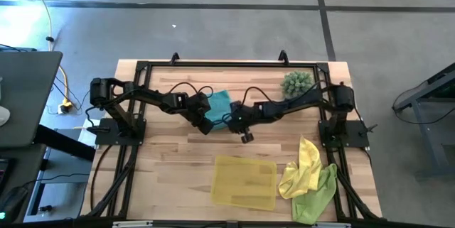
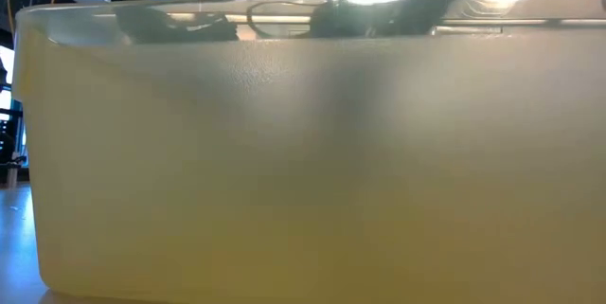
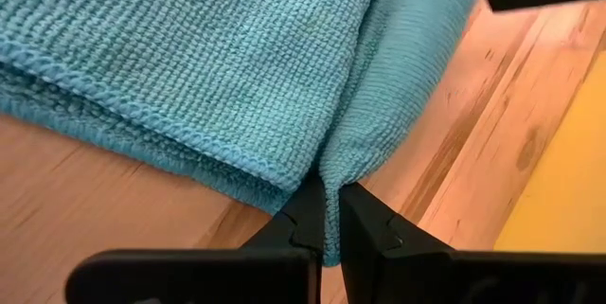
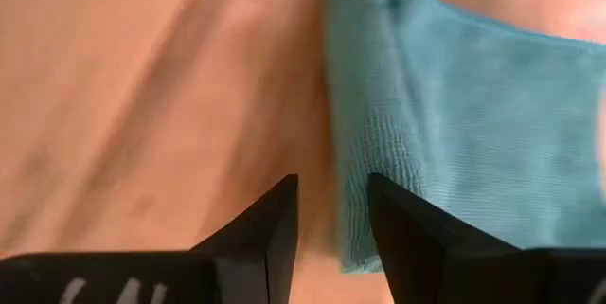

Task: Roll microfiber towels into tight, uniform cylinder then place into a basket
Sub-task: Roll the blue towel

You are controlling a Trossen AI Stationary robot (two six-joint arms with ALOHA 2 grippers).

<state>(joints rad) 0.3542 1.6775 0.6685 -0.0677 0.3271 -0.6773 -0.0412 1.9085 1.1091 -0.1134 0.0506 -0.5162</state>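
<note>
Left gripper [image 3: 329, 223] pinching folded edge of teal towel [image 3: 237, 58], cloth spreading ahead of its fingers. Right gripper [image 4: 331, 214] released, jaws parted, towel edge apparently lying between tips. Basket [image 1: 245, 182] sitting well apart, toward table front.

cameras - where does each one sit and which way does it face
High view: overhead, looking straight down at the table, both arms, teal towel and yellow basket.
Low view: at table height, filled by the basket wall; arms dimly above.
Left wrist view: left gripper shut on the teal towel's edge.
Right wrist view: right gripper open beside that towel.
Both wrist views share the teal towel.
</note>
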